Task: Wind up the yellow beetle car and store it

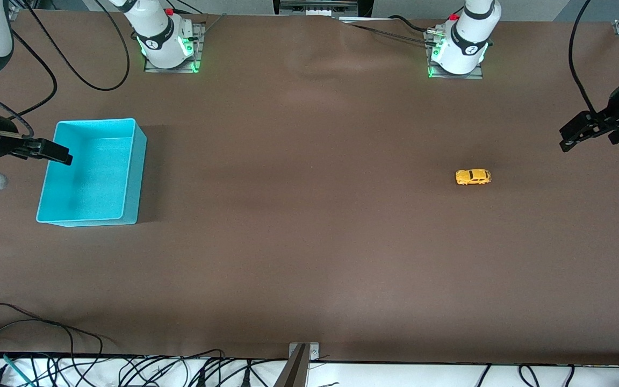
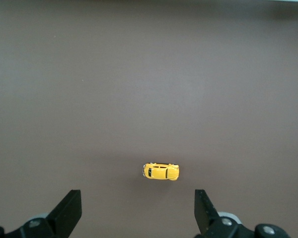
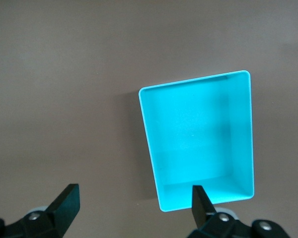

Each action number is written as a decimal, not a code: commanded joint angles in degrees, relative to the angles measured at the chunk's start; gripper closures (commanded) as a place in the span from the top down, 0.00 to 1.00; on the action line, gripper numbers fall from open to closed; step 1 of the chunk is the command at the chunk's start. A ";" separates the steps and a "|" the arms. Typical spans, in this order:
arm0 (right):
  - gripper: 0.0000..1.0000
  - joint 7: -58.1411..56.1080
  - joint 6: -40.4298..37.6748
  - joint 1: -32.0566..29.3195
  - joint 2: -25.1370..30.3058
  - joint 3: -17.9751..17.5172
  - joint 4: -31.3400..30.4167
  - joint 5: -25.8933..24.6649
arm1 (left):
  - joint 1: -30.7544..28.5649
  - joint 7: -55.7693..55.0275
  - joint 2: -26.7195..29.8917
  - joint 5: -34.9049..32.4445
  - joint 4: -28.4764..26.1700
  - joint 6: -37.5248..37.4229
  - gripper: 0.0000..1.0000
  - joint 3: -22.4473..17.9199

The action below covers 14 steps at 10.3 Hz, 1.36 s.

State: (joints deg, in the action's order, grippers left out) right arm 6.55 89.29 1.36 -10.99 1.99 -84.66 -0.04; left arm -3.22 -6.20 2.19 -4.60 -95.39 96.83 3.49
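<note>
The yellow beetle car (image 1: 473, 177) stands on its wheels on the brown table toward the left arm's end; the left wrist view shows this yellow beetle car (image 2: 161, 171) lying a short way ahead of the fingertips. My left gripper (image 1: 573, 137) hangs open in the air above the table's end, apart from the car, nothing between its fingers (image 2: 69, 210). My right gripper (image 1: 57, 153) is open and empty, raised over the outer wall of the turquoise bin (image 1: 137, 161). The right wrist view looks down into the turquoise bin (image 3: 241, 129), which holds nothing.
Both arm bases stand at the table's edge farthest from the front camera. Cables (image 1: 73, 365) trail along the edge nearest the front camera. Bare brown tabletop (image 1: 299, 188) stretches between the bin and the car.
</note>
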 commanded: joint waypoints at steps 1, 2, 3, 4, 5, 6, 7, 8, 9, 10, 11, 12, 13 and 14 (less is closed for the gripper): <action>1.00 0.74 -0.08 -0.04 0.18 -0.05 -0.16 1.01 | 0.84 3.39 3.77 0.82 -3.82 -0.49 1.00 -0.06; 1.00 0.74 -0.08 -0.04 0.18 -0.05 -0.24 1.01 | 1.72 3.12 3.70 0.82 -3.14 -2.51 1.00 -0.06; 1.00 0.57 -0.08 -0.13 0.18 0.03 -0.24 1.01 | 2.16 3.21 3.01 0.82 -1.83 -2.53 1.00 -0.06; 1.00 0.48 -0.08 -0.13 0.18 0.03 -0.24 1.10 | 2.34 3.12 0.48 0.91 1.32 -2.61 1.00 -0.06; 1.00 0.65 -0.08 -0.13 0.18 0.03 -0.24 1.01 | 2.60 3.03 -1.81 0.82 4.92 -3.66 1.00 -0.15; 1.00 0.74 -0.08 -0.13 0.18 0.03 -0.24 1.01 | 2.61 3.03 -2.36 0.82 5.56 -4.10 1.00 -0.50; 1.00 0.74 -0.08 -0.13 0.18 0.03 -0.24 1.01 | 2.08 3.03 -2.36 0.91 5.48 -4.28 1.00 -0.59; 1.00 0.74 -0.08 -0.04 0.18 0.03 -0.24 1.01 | 1.64 3.12 -2.71 0.91 5.39 -4.28 1.00 -0.59; 1.00 0.74 -0.08 -0.13 0.18 0.03 -0.24 1.01 | 1.64 3.03 -2.71 0.91 5.31 -4.28 1.00 -0.59; 1.00 0.65 -0.08 -0.13 0.09 0.03 -0.24 1.01 | 1.55 3.03 -2.71 0.91 5.30 -4.63 1.00 -0.59; 1.00 0.65 -0.08 -0.13 0.09 0.03 -0.16 1.01 | 1.55 3.12 -2.80 0.82 5.30 -4.72 1.00 -0.59; 1.00 0.74 -0.08 -0.13 0.09 0.03 -0.24 1.01 | 1.55 3.12 -2.80 0.82 5.30 -4.81 1.00 -0.59; 1.00 0.65 -0.08 -0.13 0.00 0.03 -0.16 1.10 | 1.55 3.12 -2.80 0.82 5.30 -4.81 1.00 -0.59; 1.00 0.74 -0.08 -0.13 0.00 0.03 -0.24 1.01 | 1.55 3.12 -2.80 0.82 5.30 -4.90 1.00 -0.59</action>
State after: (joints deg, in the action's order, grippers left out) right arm 6.61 89.29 1.35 -11.10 2.01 -84.69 -0.04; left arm -1.39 -4.60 0.22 -4.59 -92.06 93.45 2.95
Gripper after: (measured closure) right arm 0.000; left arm 0.000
